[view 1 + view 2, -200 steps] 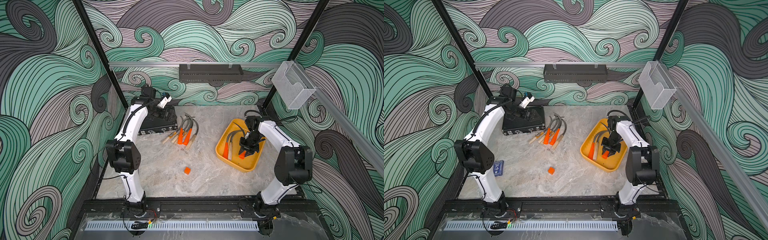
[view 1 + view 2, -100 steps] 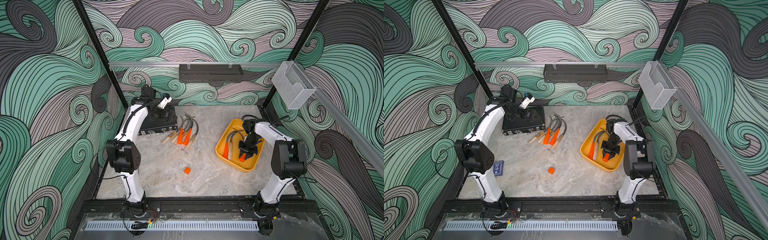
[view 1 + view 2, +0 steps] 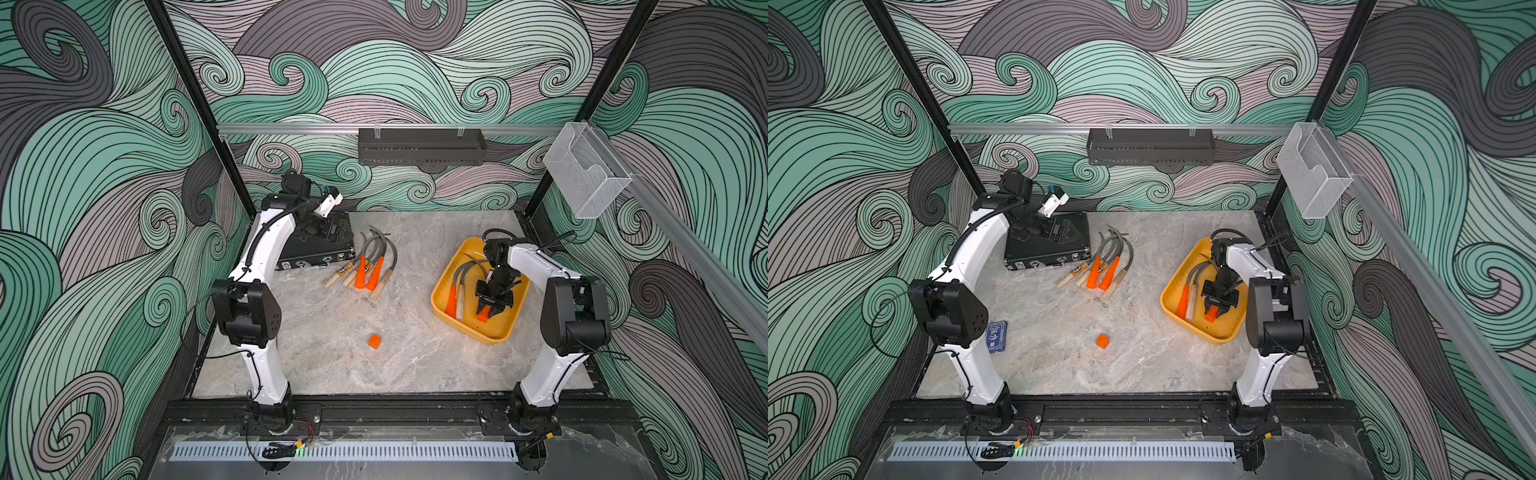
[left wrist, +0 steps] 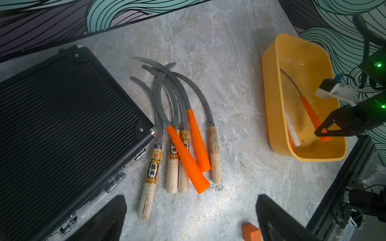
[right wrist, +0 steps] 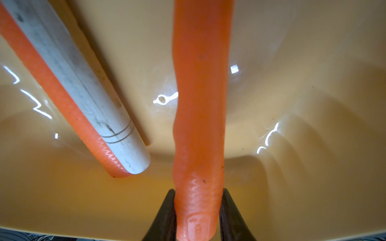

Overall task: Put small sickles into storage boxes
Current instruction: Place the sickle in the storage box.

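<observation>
Small sickles: nine by the handles that show, in three groups, each placed from the yellow tray.

1. Held sickle. Orange handle, inside the tray and near its middle. The butt end is pinched between the jaws of the right gripper, which are drawn in close on it. The long axis runs straight out from the gripper, handle nearest and blade toward the tray's far wall. Whether the handle rests on the tray floor cannot be told.

2. Stowed sickles. One orange-handled and one pale-handled, touching side by side. They lie along the tray wall that faces the loose group, just beside the held one and roughly parallel to it.

3. Loose sickles. Six on the table, well apart from the tray on its left-arm side. The handles lie nearly parallel and the blades fan out and overlap.

Left gripper: jaws spread wide, nothing in them. It hangs over the black case, which lies beyond the loose group from the tray.

Orange cube: on the table apart from the tray, not part of the lot.

Judgement: the step in hand reads as a set-down. The held sickle lies within the tray walls, so the move turns on parting the jaws, not on travel. For the following pick, the loose group is nearer the left arm, while the right arm would have to leave the tray and cross to it.
</observation>
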Controlling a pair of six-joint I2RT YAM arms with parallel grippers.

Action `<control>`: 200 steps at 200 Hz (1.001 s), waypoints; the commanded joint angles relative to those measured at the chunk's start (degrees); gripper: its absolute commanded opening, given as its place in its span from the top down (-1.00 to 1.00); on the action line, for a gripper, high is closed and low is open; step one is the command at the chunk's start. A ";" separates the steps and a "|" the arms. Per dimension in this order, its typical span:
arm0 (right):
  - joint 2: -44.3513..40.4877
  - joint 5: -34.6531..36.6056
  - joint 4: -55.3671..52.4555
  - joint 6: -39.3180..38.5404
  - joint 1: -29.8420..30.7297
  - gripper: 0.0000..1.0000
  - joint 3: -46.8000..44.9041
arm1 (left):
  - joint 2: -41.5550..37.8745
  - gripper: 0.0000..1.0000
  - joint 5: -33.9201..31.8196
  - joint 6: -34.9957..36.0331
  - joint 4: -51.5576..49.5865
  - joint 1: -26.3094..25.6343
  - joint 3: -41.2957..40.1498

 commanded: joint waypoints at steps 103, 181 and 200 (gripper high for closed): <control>3.77 2.09 0.84 -1.63 0.01 0.36 -0.46 | -1.04 -0.97 1.70 0.53 0.09 1.67 -2.71; 5.77 2.12 0.87 -2.44 0.42 0.16 -0.08 | -0.98 -0.97 1.50 0.84 -0.49 1.76 -2.64; 5.51 2.45 0.90 -2.34 0.47 0.12 0.25 | -0.93 -0.97 1.70 0.91 -0.51 2.02 -2.50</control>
